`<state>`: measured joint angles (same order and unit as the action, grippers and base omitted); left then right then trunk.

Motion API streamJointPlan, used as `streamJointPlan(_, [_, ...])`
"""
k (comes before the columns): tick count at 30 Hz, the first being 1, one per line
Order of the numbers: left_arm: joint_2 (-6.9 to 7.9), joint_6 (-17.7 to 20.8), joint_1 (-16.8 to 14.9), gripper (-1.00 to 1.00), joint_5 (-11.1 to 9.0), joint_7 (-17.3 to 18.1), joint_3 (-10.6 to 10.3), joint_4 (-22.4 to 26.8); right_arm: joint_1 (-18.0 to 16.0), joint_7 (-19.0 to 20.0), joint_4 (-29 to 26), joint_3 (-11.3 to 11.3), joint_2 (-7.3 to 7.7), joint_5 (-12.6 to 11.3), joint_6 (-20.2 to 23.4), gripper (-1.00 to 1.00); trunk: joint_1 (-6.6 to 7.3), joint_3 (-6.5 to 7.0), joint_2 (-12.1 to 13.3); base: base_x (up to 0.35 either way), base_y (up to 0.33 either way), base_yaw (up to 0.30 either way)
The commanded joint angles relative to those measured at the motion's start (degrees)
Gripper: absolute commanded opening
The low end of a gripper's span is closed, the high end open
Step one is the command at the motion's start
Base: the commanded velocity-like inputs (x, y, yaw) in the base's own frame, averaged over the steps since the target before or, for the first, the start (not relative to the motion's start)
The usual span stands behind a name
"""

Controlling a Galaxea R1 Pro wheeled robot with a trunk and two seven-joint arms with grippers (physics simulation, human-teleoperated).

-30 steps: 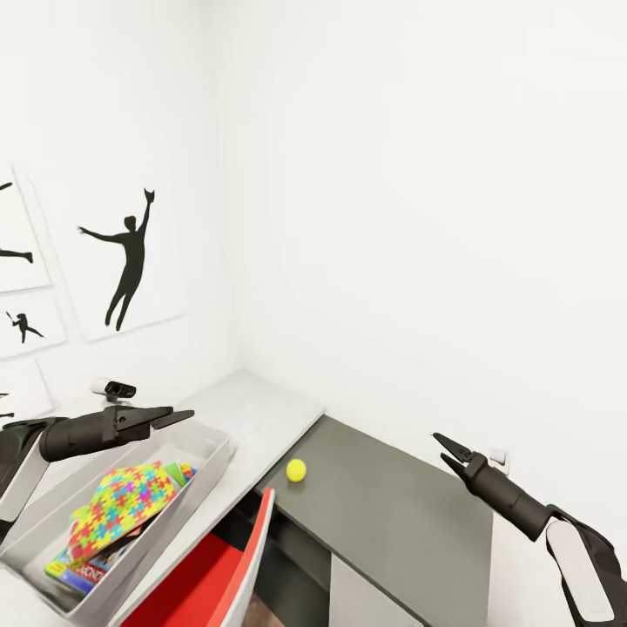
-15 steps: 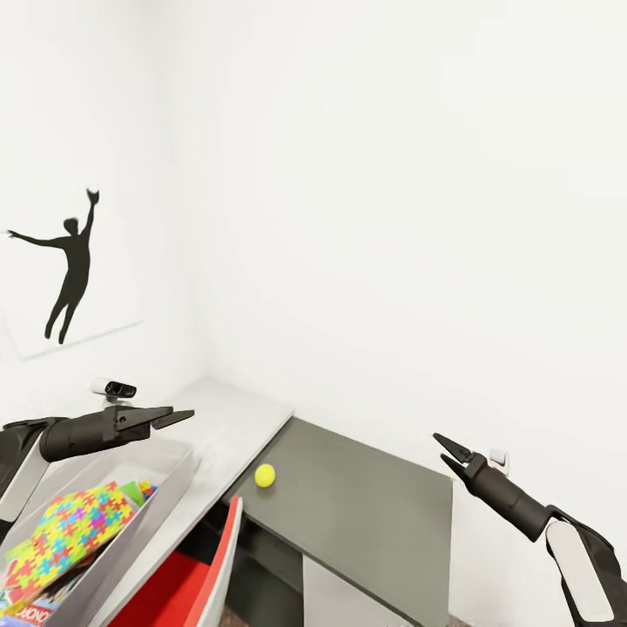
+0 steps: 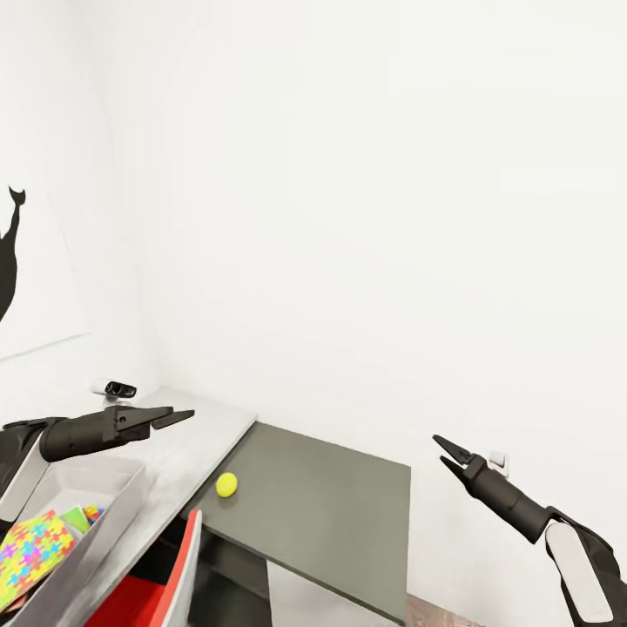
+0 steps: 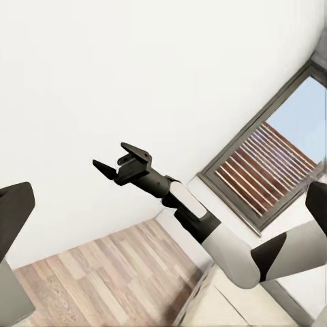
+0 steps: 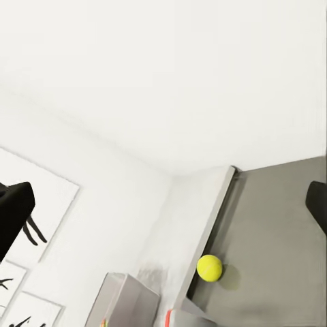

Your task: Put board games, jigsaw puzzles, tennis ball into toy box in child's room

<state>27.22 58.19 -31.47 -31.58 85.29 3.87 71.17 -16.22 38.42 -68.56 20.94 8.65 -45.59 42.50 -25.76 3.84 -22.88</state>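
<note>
A yellow tennis ball (image 3: pixel 226 484) (image 5: pixel 209 268) lies on the dark grey side unit (image 3: pixel 331 514), close to the edge of the pale table (image 3: pixel 187 435). The light grey toy box (image 3: pixel 104 514) stands on the table at the lower left. A jigsaw puzzle (image 3: pixel 30 549) lies inside it on top of other coloured items. My left gripper (image 3: pixel 174 418) hovers open above the box's far end, holding nothing. My right gripper (image 3: pixel 446 455) (image 4: pixel 116 160) hangs open in the air, to the right of the side unit and well away from the ball.
A red chair (image 3: pixel 165 583) is tucked under the table's front edge. White walls meet in a corner behind the table, with a black silhouette picture (image 3: pixel 9 261) at the left. The left wrist view shows wood-plank floor (image 4: pixel 102 279) and a grey-framed window (image 4: pixel 272 170).
The head view has swung to the right, so table, box, ball and pictures have slid left in the picture. Both arms keep their pose, and the ball stays on the side unit.
</note>
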Motion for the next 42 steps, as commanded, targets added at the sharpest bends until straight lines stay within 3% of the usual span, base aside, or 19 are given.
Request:
streamJointPlan(1, [0.03, 0.6, 0.0, 1.00, 0.0, 0.1, 0.0, 0.0, 0.0, 0.1, 0.1, 0.1, 0.00, -0.2, 0.4, 1.00, -0.02, -0.01, 0.0, 0.000, -0.145, -0.220])
streamJointPlan(19, [-0.05, 0.6, 0.0, 1.00, 0.0, 0.1, -0.1, 0.0, 0.0, 0.2, 0.0, 0.1, 0.05, -0.1, 0.4, 1.00, -0.02, -0.11, 0.0, 0.083, -0.208, -0.027])
streamJointPlan(42, [0.03, 0.6, 0.0, 1.00, -0.1, 0.1, 0.0, 0.0, -0.1, 0.1, 2.8, 0.2, 0.12, -0.2, 0.4, 1.00, -0.02, -1.91, 0.0, 0.092, 0.020, -0.034])
